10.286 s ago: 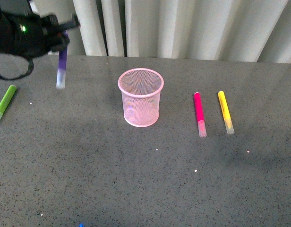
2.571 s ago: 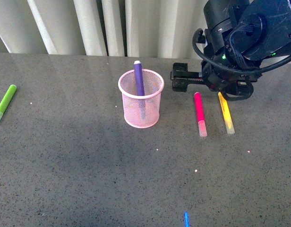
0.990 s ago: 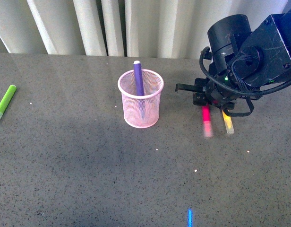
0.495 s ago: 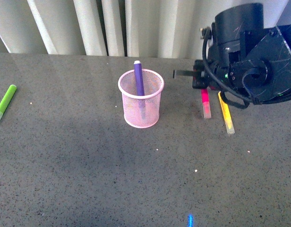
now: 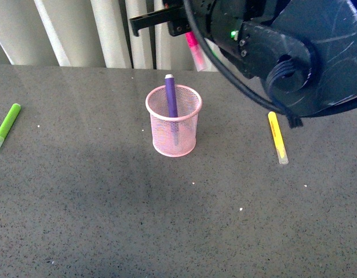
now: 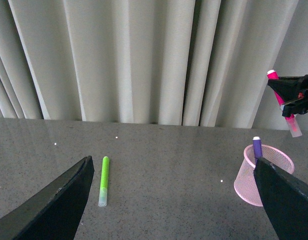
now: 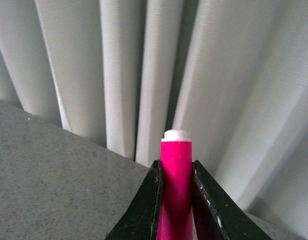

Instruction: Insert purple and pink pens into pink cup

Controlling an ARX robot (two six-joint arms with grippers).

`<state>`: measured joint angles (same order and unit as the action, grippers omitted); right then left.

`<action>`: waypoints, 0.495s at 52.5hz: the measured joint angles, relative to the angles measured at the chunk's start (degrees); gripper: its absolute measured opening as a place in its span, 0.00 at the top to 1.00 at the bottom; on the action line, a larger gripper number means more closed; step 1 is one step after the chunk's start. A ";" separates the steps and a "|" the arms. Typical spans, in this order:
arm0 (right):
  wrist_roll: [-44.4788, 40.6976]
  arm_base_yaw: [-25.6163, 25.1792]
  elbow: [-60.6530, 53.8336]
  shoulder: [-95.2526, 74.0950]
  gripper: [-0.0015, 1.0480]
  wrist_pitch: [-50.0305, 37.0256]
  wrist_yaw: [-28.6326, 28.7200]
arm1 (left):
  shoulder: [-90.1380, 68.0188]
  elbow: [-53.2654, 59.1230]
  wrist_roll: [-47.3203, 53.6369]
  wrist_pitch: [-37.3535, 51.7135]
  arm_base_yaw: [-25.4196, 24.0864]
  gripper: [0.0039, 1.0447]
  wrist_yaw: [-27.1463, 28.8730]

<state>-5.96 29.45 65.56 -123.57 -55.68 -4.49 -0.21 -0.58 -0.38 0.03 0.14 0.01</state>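
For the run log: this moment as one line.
right gripper: shut on pink pen, not yet in pink cup | purple pen: in cup | left gripper: open | green marker, yellow marker: on table

No readable text, label, brand, number or sign shows in any view.

Front view. A lime-green marker (image 5: 6, 127) lies at the far left edge of the frame, at mid-height, its pale cap toward the lower left. A yellow marker (image 5: 277, 137) lies right of centre, nearly vertical in the frame, its clear cap at the lower end. Both rest flat on a grey speckled tabletop (image 5: 167, 220) that fills the lower three quarters. Pale pleated curtains (image 5: 109, 29) span the upper edge behind it.
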 joint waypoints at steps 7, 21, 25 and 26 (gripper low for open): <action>-0.39 2.32 0.04 -1.44 0.89 -1.64 -0.33 | 0.00 0.00 0.00 0.00 0.00 0.06 0.02; -0.79 4.87 3.52 -5.97 0.89 -2.12 -0.13 | 0.00 0.00 0.00 0.00 0.00 0.06 0.00; -0.96 5.09 4.17 -6.91 0.89 -2.10 -0.13 | 0.00 0.00 0.00 0.00 0.00 0.06 0.00; -0.94 5.11 4.33 -7.13 0.89 -2.08 -0.15 | 0.00 0.00 0.00 0.00 0.00 0.06 0.02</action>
<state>-6.90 34.57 69.89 -130.69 -57.76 -4.64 -0.21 -0.58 -0.38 0.03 0.14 0.03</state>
